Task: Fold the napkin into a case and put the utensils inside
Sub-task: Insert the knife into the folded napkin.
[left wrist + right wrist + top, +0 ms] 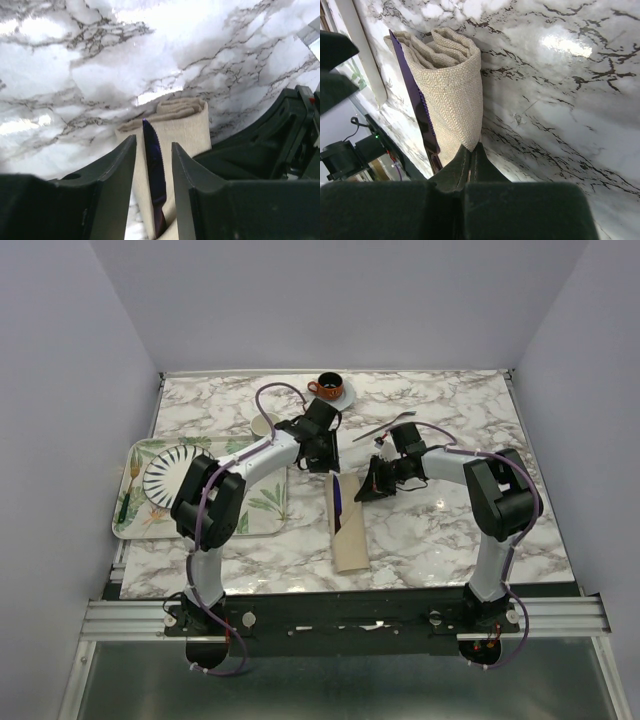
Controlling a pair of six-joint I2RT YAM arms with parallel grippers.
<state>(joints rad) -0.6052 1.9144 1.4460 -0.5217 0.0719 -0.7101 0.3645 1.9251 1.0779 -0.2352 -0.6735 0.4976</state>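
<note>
Left gripper (153,142): open part of the way and holding nothing; hangs over the far end of the case, with one finger (117,170) on each side of the knife and a gap showing on both sides
Right gripper (471,150): fingers pressed fully together, tips closed on a corner of the case's top cloth layer; sits at the right edge of the case, near its far end
Case (349,540): beige napkin folded into a long narrow strip; lies flat on the marble table (430,530) between the two arms, long axis running from near to far; stacked folds visible at the far end in both wrist views
Knife (152,170): dark purple, serrated, lying lengthwise on the far half of the case toward its left edge, tip pointing to the far end; lower part lost between cloth and fingers, so cannot tell how deep it sits
Fork (383,427): silver, bare on the marble beyond the far end of the case and a little to its right, well apart from it and angled
Tray (262,508): leaf-printed, left of the case with a strip of marble between; carries a white plate (165,475) with dark radial stripes
Cup (328,386): orange outside and dark inside, on a white saucer (345,398), far beyond the case near the back edge of the table
</note>
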